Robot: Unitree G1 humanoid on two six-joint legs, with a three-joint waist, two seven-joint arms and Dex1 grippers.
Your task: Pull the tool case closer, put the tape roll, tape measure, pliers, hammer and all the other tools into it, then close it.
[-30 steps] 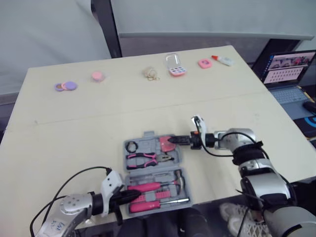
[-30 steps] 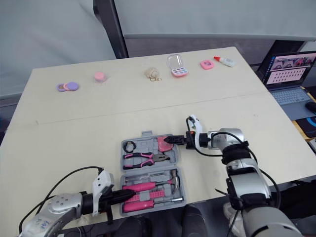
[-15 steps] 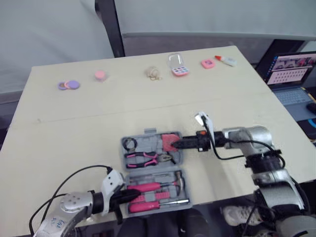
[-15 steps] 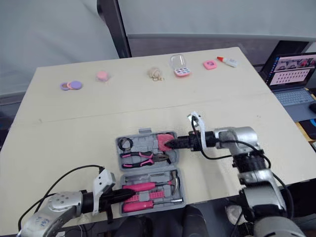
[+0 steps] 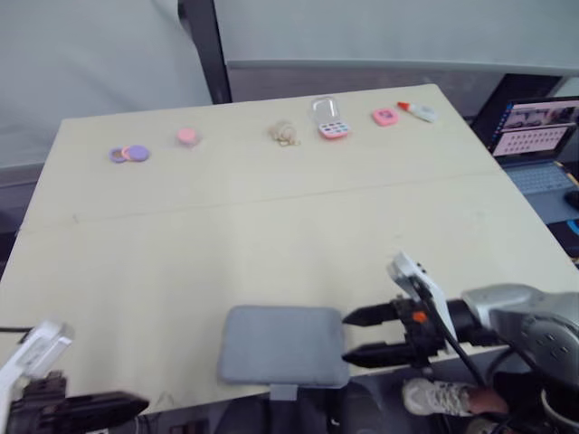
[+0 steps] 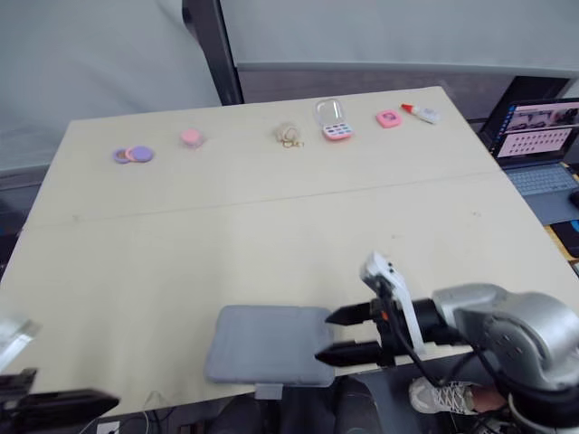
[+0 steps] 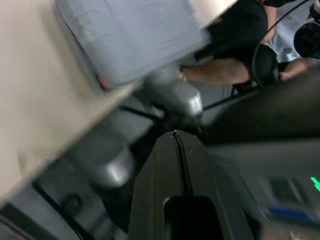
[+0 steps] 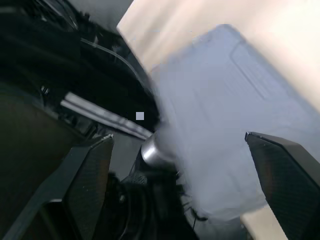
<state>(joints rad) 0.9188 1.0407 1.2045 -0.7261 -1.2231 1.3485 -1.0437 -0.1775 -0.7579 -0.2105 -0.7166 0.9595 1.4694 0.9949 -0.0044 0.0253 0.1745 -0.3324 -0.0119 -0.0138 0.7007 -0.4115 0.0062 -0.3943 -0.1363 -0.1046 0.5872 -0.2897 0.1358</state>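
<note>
The flat grey plastic tool case [image 5: 280,344] now lies shut; a moment ago it stood open with pink tools inside, so the job looks finished. It sits at the near edge of the pale table [image 5: 271,226], long axis along that edge, its latch tab [image 5: 282,391] pointing off it. The right gripper [image 5: 345,336], fingers apart, hangs at that edge beside the case. The left gripper [image 5: 134,400], fingers together, is off the table's near left corner.

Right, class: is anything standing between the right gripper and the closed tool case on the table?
Nothing visible does. The right gripper, fingers open, sits right at the right-hand edge of the closed grey tool case, with no object between them. Whether the fingers touch it cannot be told.
</note>
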